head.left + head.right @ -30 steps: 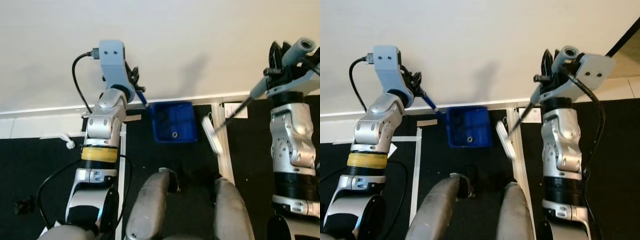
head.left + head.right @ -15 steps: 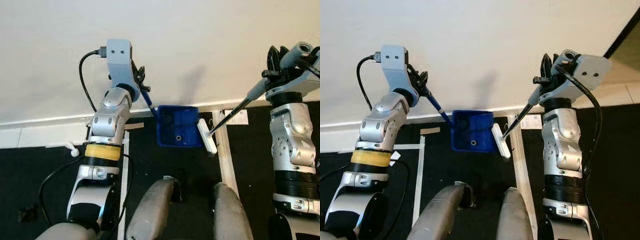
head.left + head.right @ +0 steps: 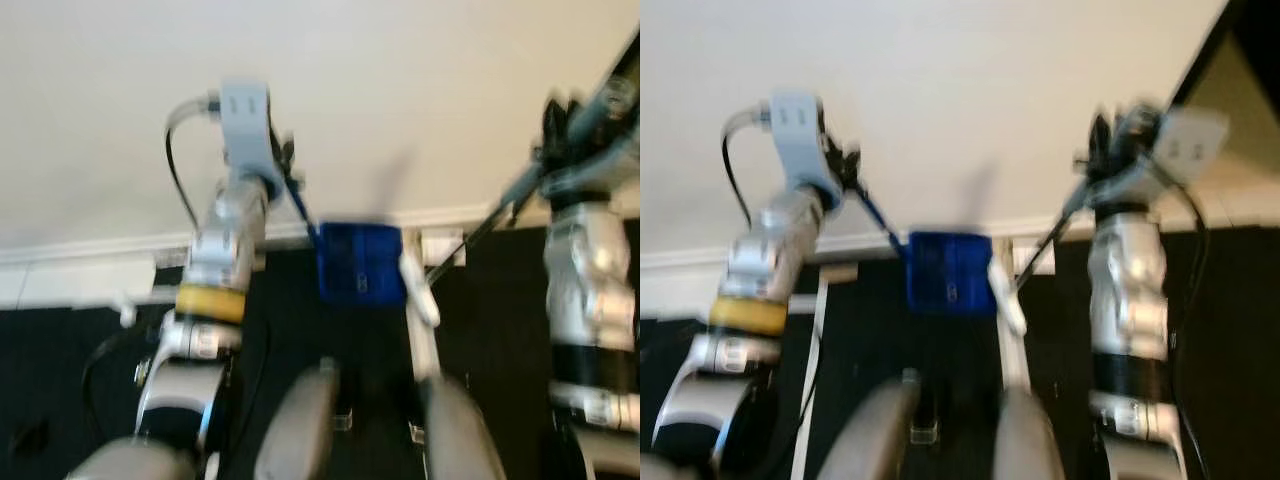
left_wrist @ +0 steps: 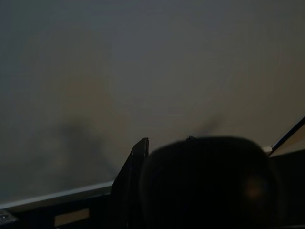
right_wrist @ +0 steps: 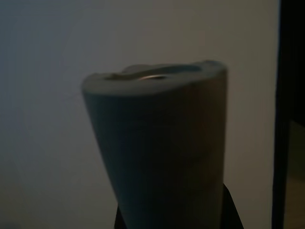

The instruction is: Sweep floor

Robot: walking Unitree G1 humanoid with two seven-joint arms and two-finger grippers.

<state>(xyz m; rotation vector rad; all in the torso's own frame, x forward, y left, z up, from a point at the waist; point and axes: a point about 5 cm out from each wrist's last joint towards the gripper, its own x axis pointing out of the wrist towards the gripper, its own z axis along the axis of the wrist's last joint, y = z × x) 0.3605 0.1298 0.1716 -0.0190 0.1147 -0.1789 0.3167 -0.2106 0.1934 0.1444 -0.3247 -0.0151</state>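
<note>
A pale wall meets the dark floor at a white skirting. Against it sits the blue dustpan, its stalk pinched in the left hand. Touching its right edge is the white brush, its grey grip clamped in the right hand. Both tools look light and stiff; holding high gives reach, though the thin shafts may twist.

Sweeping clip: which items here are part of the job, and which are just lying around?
In use:
blue dustpan, held by left gripper
white broom head on dark handle, held by right gripper

Lying about:
white tape lines on the dark floor
small white scrap
</note>
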